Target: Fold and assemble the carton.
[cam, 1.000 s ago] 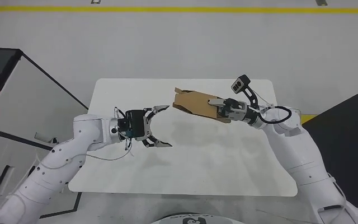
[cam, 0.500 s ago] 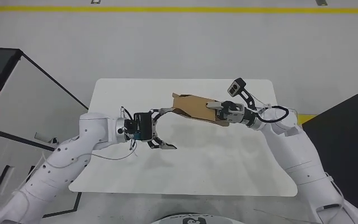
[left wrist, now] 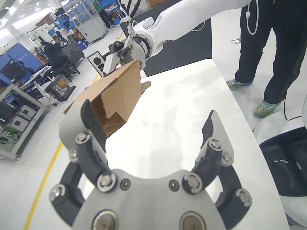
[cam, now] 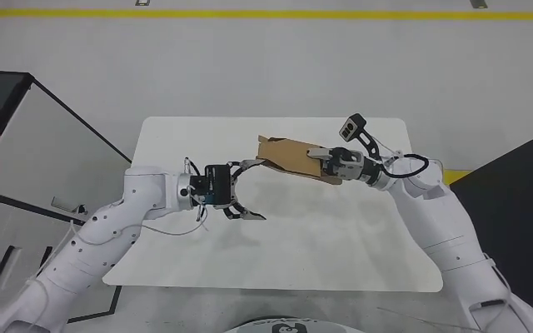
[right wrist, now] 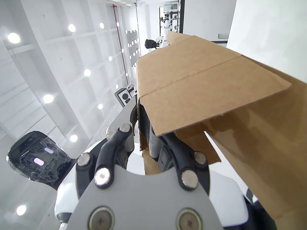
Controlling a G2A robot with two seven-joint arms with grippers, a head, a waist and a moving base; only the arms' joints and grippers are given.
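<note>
Carton (cam: 287, 156) is held over the far-middle of the tabletop (cam: 333, 250), lying lengthwise between both tools. Right tool (cam: 326, 160) is pinched tight on a wall at the carton's right end, fingers (right wrist: 144, 123) clamping cardboard. Left tool (cam: 247, 190) is spread wide at the carton's open left end, one fingertip (left wrist: 90, 117) just beside the rim, contact unclear. Carton is nearer the far tabletop edge. Broad tabletop surface runs from the left tool to the near edge.

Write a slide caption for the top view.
Right tool holds the carton over the table; open left tool near its free end.
</note>
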